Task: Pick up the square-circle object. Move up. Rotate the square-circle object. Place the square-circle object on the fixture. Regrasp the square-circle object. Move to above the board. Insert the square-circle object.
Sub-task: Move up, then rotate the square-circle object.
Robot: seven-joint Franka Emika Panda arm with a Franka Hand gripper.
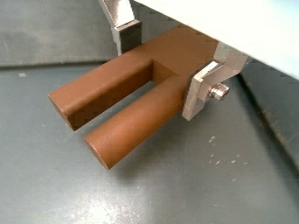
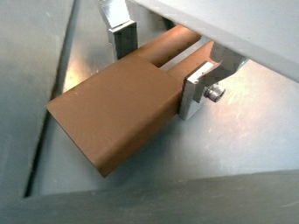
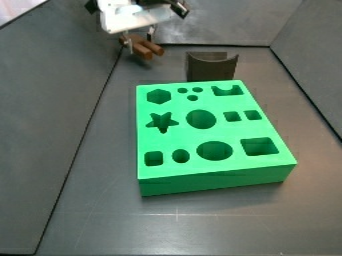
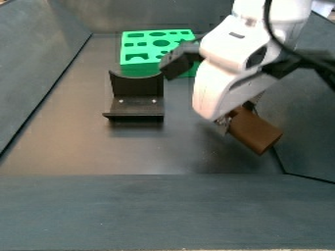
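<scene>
**Inspector:** State your grip.

**Arm:** My gripper (image 1: 167, 63) is clamped on the square-circle object (image 1: 122, 105), which hangs just above the floor, beside the fixture (image 4: 135, 91) and apart from it.

**Inspector:** Risk?

**Arm:** The pads hold the middle only. During rotation the long prongs could lever it askew, spoiling placement on the fixture.

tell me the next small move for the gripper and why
Probably a short lift straight up. The gripper is shut on the object, its silver fingers clamping both sides, but in a side view the object hangs low near the floor, off to the side of the fixture. Height looks needed before rotating it.
</scene>
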